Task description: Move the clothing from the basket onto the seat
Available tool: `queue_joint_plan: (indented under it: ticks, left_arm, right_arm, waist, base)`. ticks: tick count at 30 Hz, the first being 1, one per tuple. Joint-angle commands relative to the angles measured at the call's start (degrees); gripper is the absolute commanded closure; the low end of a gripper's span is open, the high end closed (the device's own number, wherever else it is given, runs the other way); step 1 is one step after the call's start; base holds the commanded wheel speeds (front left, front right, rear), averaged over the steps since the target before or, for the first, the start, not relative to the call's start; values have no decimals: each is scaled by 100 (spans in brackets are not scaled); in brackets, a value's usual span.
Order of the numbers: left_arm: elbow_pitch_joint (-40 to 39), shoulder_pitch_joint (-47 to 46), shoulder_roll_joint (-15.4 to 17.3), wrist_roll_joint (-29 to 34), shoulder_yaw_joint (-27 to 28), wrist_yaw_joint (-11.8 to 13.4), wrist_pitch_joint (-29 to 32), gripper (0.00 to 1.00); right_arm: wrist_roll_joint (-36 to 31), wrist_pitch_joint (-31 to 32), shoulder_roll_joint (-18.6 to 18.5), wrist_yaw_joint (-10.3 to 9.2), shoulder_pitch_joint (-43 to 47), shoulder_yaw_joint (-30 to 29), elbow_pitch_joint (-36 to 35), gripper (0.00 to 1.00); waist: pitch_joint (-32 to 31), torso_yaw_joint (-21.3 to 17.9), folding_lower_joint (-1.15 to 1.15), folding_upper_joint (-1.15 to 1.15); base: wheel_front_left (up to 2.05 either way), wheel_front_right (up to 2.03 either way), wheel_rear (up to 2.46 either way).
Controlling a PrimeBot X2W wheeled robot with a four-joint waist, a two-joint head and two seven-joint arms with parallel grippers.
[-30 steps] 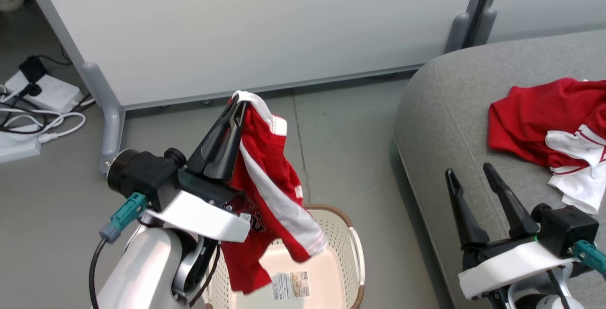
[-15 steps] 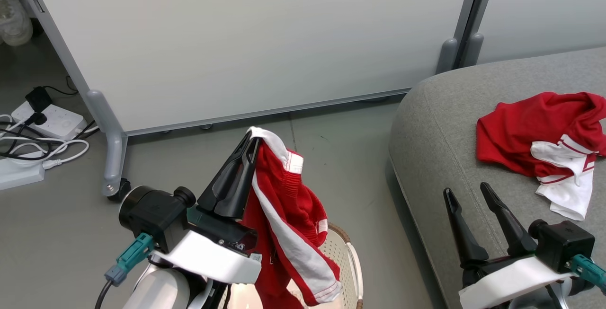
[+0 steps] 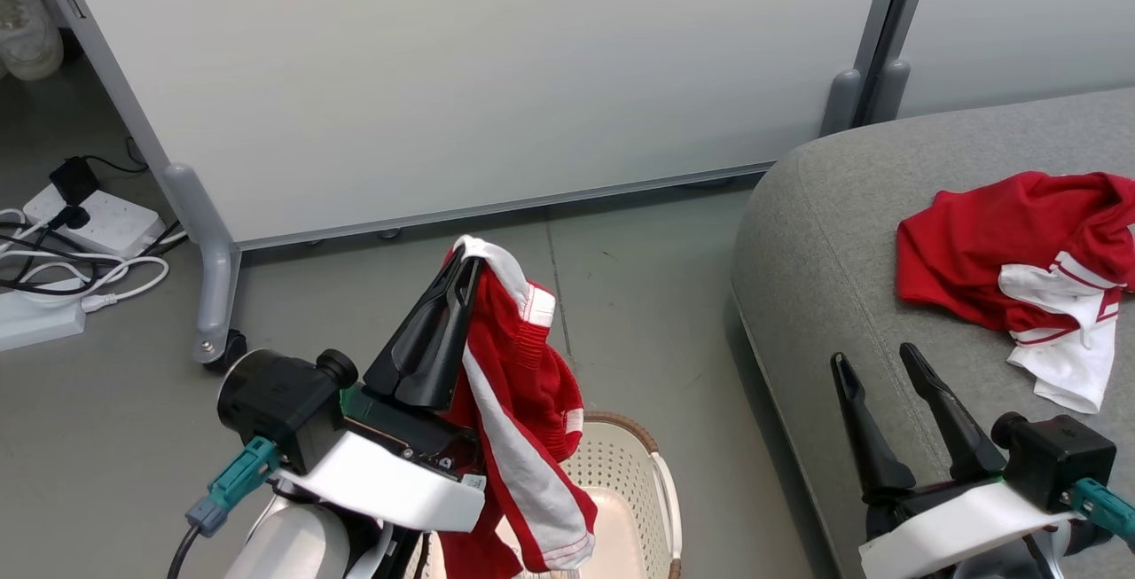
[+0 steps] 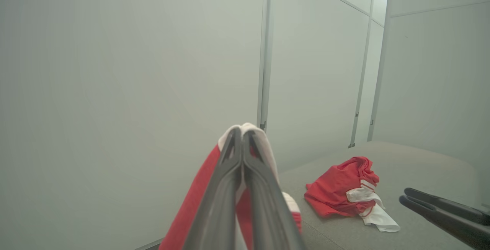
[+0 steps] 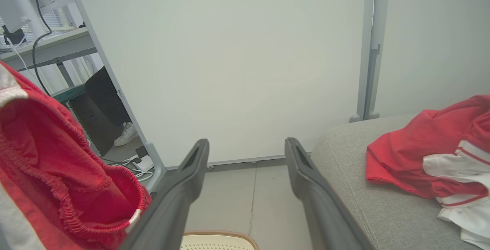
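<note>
Head view: the cream perforated basket (image 3: 616, 464), brown-rimmed, is overhung by a red, white-striped garment (image 3: 523, 384) pinched in the fully closed left gripper (image 3: 467, 262). The right gripper (image 3: 873, 357) is held wide apart, empty, near the grey seat (image 3: 816, 233), where a second red-and-white garment (image 3: 984, 251) is crumpled farther back.

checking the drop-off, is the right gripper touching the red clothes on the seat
Apart. The head view shows bare grey seat between the open right gripper and the red clothes.
</note>
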Motion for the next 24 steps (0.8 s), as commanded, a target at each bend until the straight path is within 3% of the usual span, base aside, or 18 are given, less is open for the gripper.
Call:
queue_joint_plan:
  ticks: [1, 6, 12, 18, 24]
  left_arm:
    - [-18, -11, 20, -41, 24, 36, -16, 100]
    - [-24, -63, 21, -41, -6, 29, -21, 100]
    - [28, -172, 20, -17, -89, -33, 9, 100]
    - [123, -293, -56, -14, -203, -87, -29, 100]
    - [184, -376, -109, -12, -277, -105, -74, 100]
  right_arm:
    - [39, -43, -12, 2, -11, 3, -27, 0]
    - [175, -43, -12, 3, -174, 302, -110, 0]
    - [514, 125, -13, 3, -508, 1397, -114, 0]
    - [868, 84, -70, 3, -894, 2610, 248, 0]
    - [1043, -251, -47, 3, -1448, 3221, 834, 0]
  waist:
    - [9, 14, 0, 0]
    - [25, 45, 0, 0]
    - [59, 125, 0, 0]
    - [74, 268, 0, 0]
    - [95, 344, 0, 0]
  base:
    - [0, 0, 0]
    - [0, 0, 0]
    - [0, 0, 0]
    - [0, 0, 0]
    - [0, 0, 0]
